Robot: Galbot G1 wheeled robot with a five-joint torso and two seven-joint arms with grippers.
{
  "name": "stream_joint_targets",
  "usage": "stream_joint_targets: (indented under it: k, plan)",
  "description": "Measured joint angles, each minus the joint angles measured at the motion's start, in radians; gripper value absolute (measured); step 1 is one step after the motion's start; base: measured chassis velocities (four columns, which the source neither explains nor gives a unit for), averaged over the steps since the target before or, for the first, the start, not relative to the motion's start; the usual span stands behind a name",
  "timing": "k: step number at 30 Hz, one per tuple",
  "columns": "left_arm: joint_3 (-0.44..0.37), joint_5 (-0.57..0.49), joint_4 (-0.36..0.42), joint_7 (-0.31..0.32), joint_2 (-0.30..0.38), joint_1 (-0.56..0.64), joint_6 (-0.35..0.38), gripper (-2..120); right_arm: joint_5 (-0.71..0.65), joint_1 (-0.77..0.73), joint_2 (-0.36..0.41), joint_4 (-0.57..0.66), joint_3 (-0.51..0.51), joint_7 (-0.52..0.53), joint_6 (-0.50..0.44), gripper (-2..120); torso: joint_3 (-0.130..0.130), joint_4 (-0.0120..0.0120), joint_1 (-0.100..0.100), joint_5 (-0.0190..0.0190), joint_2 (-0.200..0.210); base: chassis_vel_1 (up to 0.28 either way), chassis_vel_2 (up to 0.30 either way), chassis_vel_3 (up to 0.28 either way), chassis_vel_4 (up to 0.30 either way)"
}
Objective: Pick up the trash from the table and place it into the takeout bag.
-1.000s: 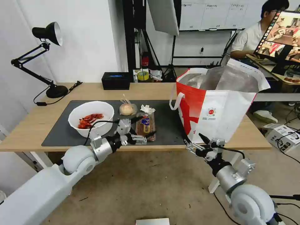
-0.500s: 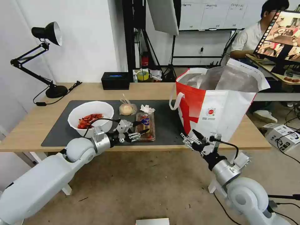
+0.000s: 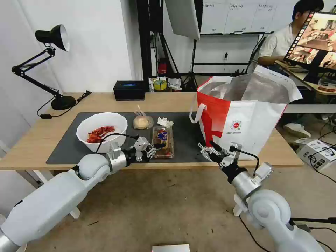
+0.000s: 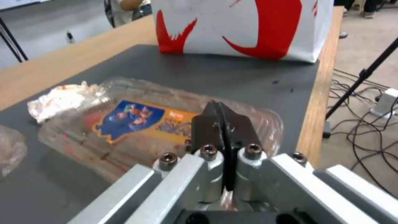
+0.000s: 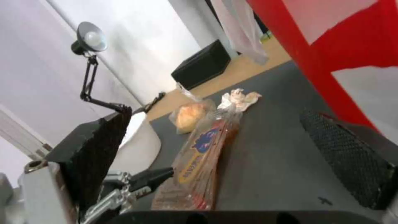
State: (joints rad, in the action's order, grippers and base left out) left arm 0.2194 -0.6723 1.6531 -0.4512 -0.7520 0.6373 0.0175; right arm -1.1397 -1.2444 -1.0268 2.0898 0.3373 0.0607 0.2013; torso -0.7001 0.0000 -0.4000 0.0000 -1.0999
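Head view: my left gripper (image 3: 155, 146) sits at the near edge of the clear plastic tray (image 3: 162, 141), low over the dark grey mat (image 3: 70, 147). In the left wrist view its dark fingertips (image 4: 219, 124) are pressed flat together, no gap, with the tray's near rim just under and beyond them. Whether a lip of plastic is pinched between them I cannot tell; the tray lies flat on the mat, not lifted.

My right gripper (image 3: 210, 151) is at the table's (image 3: 42, 133) front edge, just beside the near corner of the takeout bag (image 3: 245, 115). In the right wrist view its textured pads (image 5: 344, 155) stand wide apart, holding nothing.

Layout on the mat: white bowl (image 3: 101, 131) with red shells to the tray's left; bagged bun (image 3: 142, 122) and crumpled tissue (image 3: 164, 121) just behind the tray. The bag stands upright at the mat's right end, mouth open and foil lining showing, so drops can go in from above.

Judgement: nothing bagged yet. The tray is the item nearest the table's front edge, which probably explains the low, edge-on approach. The thin plastic looks likely to flex under a pinch, so the scraps may shift.
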Motion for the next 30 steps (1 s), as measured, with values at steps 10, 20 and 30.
stream_joint_targets:
  k: [10, 20, 30]
  plan:
    - [-0.003, 0.019, -0.013, -0.009, 0.003, 0.014, -0.003, 0, -0.05, 0.12, -0.007, -0.077, -0.088, 0.025, 0.02, 100, 0.0, 0.0001, 0.0, -0.0001, 0.0, 0.0, 0.0, 0.0, 0.0]
    - [-0.037, 0.016, -0.016, -0.009, 0.018, 0.051, -0.005, 0, -0.08, 0.225, -0.015, -0.14, -0.147, 0.054, 0.067, 100, 0.0, 0.0, 0.0, -0.0001, 0.0, 0.0, 0.0, 0.0, 0.0]
    - [-0.053, 0.018, -0.002, -0.011, 0.022, 0.072, -0.011, 0, -0.135, 0.337, -0.046, -0.203, -0.249, 0.149, 0.13, 100, 0.0, 0.0, 0.0, -0.0001, 0.0, 0.0, 0.0, 0.0, 0.0]
